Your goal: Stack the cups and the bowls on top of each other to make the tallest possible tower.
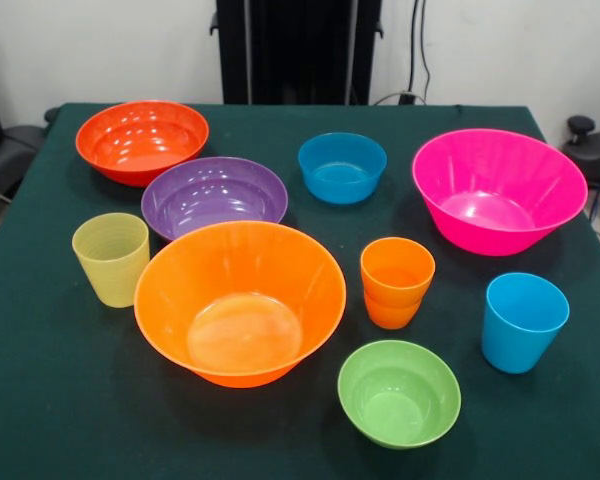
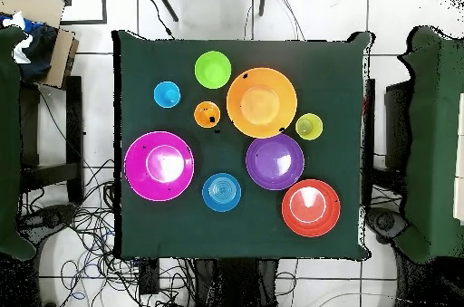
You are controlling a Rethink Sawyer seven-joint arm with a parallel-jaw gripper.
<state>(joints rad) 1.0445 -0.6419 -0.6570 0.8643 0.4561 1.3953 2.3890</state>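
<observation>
No tower is begun. The bowls, from the orange bowl [image 1: 239, 303] to the pink bowl [image 1: 498, 190], and the cups [image 1: 396, 282] stand apart on the table [image 1: 60, 400]. All stacking is judged outstanding. No gripper is seen, so its fingers cannot be assessed.

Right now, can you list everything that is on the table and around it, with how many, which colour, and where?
large bowls: 2; orange at the front middle, hot pink at the right in the front view.
medium bowls: 2; red-orange at the far left, purple just in front of it.
small bowls: 2; blue at the far middle, lime green nearest the front.
cups: 3 seen; pale yellow-green ribbed at the left, orange in the middle, sky blue at the right.
table: 1; dark green cover, everything stands apart and upright on it.
cables: many, on the tiled floor beside the table.
gripper: not in view.
</observation>
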